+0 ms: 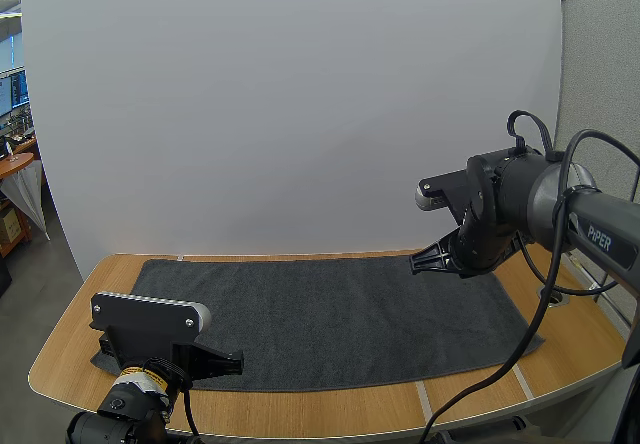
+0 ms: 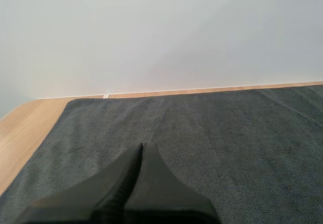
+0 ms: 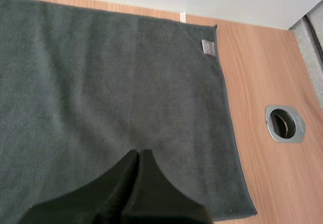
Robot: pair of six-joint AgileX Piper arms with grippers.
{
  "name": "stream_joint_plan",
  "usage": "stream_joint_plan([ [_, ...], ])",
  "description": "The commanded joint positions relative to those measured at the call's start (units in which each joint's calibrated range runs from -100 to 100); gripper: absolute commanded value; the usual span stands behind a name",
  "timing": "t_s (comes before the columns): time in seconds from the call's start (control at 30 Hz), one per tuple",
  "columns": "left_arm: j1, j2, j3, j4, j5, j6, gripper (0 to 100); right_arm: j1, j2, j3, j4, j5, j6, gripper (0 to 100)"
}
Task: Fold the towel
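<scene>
Nearest, the left pincer (image 2: 142, 151) is over the towel's front left part, its fingers pressed together into one dark wedge. The dark grey towel (image 1: 340, 324) lies spread flat across the wooden surface (image 1: 60, 349). Farther back, the right pincer (image 3: 139, 156) hangs over the towel's right side, fingers likewise pressed together. A small grey label (image 3: 208, 47) marks the towel's far right corner.

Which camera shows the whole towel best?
The high view: the grey towel lies flat with nearly its whole outline visible. The left wrist view shows its far left corner; the right wrist view, its right end and label.
</scene>
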Motion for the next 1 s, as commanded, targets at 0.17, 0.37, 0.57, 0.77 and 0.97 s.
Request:
stream_joint_plan([
  [0.17, -0.03, -0.3, 0.0, -0.9, -1.3, -0.2, 0, -0.4, -0.1, -0.6, -4.6, -2.1, 1.5, 49],
  [0.37, -0.03, -0.3, 0.0, -0.9, -1.3, -0.2, 0, -0.6, -0.1, -0.6, -6.4, -1.3, 4.8, 100],
  [0.57, -0.03, -0.3, 0.0, -0.9, -1.3, -0.2, 0, -0.6, 0.0, -0.8, -9.6, 0.4, 5.2, 100],
  [0.77, -0.03, -0.3, 0.0, -0.9, -1.3, -0.2, 0, -0.6, 1.7, -3.3, -9.3, 1.5, 10.2, 100],
  [0.97, -0.03, -0.3, 0.0, -0.9, -1.3, -0.2, 0, -1.5, 3.8, -9.8, -9.1, 6.7, 10.2, 100],
])
